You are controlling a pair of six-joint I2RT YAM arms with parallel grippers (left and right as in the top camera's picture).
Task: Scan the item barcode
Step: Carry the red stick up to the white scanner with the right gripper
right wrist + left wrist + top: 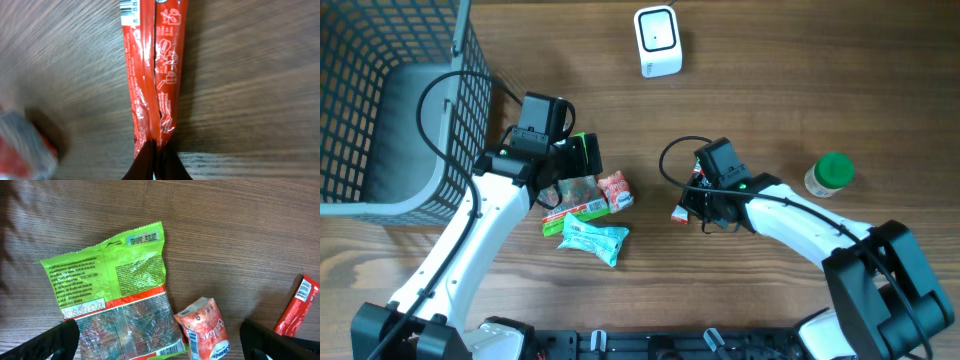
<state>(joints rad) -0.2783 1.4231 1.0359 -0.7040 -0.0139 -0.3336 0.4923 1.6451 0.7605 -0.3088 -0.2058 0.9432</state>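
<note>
The item in hand is a long red wrapper (155, 70) with a barcode at its far end, pinched at the near end by my right gripper (157, 162), which is shut on it. Seen from overhead, that red wrapper (681, 212) lies low over the wood just left of the right gripper (697, 205). The white scanner (658, 40) stands at the table's far edge. My left gripper (160, 352) is open, its fingers (55, 340) spread either side of a green snack bag (115, 290) and an orange packet (205, 330), touching neither.
A dark wire basket (390, 100) fills the left side. A teal packet (592, 238) lies below the green bag (575, 205). A green-lidded bottle (830, 174) stands at the right. The left wrist view catches the red wrapper (299, 307) at its right edge.
</note>
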